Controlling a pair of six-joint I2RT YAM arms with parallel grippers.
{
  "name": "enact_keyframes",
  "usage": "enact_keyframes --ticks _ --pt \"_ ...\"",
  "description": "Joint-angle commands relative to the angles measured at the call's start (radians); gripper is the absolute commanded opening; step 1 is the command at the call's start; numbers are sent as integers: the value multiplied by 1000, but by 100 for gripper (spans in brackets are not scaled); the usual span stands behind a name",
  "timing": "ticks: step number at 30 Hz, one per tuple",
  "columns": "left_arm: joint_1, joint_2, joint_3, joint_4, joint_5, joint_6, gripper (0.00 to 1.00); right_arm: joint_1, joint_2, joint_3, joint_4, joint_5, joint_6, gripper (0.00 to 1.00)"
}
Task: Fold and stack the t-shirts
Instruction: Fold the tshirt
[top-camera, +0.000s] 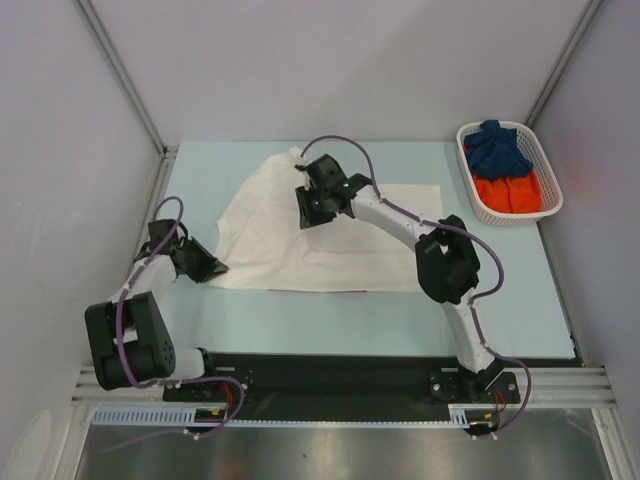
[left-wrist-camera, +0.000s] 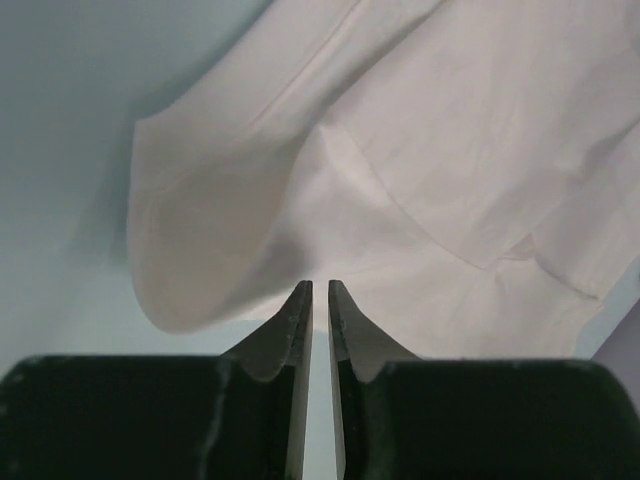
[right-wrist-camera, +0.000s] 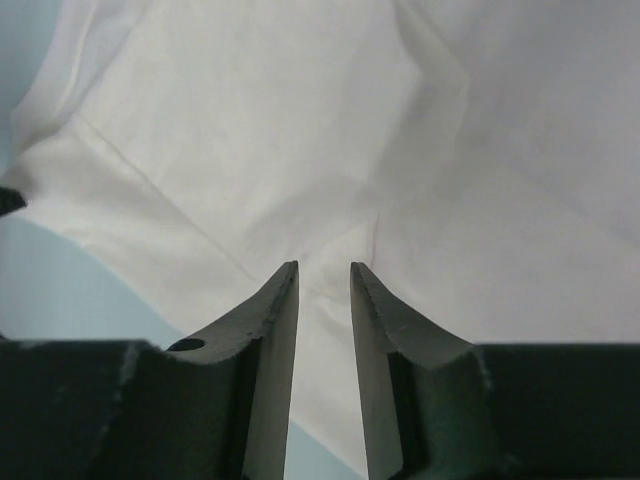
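A white t-shirt (top-camera: 290, 240) lies spread and rumpled on the pale blue table (top-camera: 400, 310). My left gripper (top-camera: 212, 270) sits low at the shirt's near-left corner. In the left wrist view its jaws (left-wrist-camera: 320, 285) stand a narrow slit apart with bare table showing between them, and their tips reach the hem of the white cloth (left-wrist-camera: 420, 150). My right gripper (top-camera: 308, 212) hovers over the shirt's upper middle. In the right wrist view it (right-wrist-camera: 324, 265) is open over creased white cloth (right-wrist-camera: 300, 130), with nothing gripped. A dark blue t-shirt (top-camera: 497, 150) and an orange one (top-camera: 507, 192) lie bunched in the basket.
The white lattice basket (top-camera: 549, 178) stands at the table's far right corner. Metal frame posts and grey walls close in the left, right and back sides. The arms' bases sit on a black rail along the near edge.
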Motion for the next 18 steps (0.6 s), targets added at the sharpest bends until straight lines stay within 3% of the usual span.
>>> enact_keyframes --ticks 1,9,14,18 --pt "8 63 15 13 -16 -16 15 -31 -106 -124 21 -182 86 32" --pt "51 324 98 -5 -146 32 13 -129 -307 -455 33 -171 113 30" --pt "76 337 98 -28 -145 65 14 -255 -451 -684 64 -167 148 29" --pt "74 231 54 -48 -138 62 24 -333 -531 -749 -54 -101 136 29"
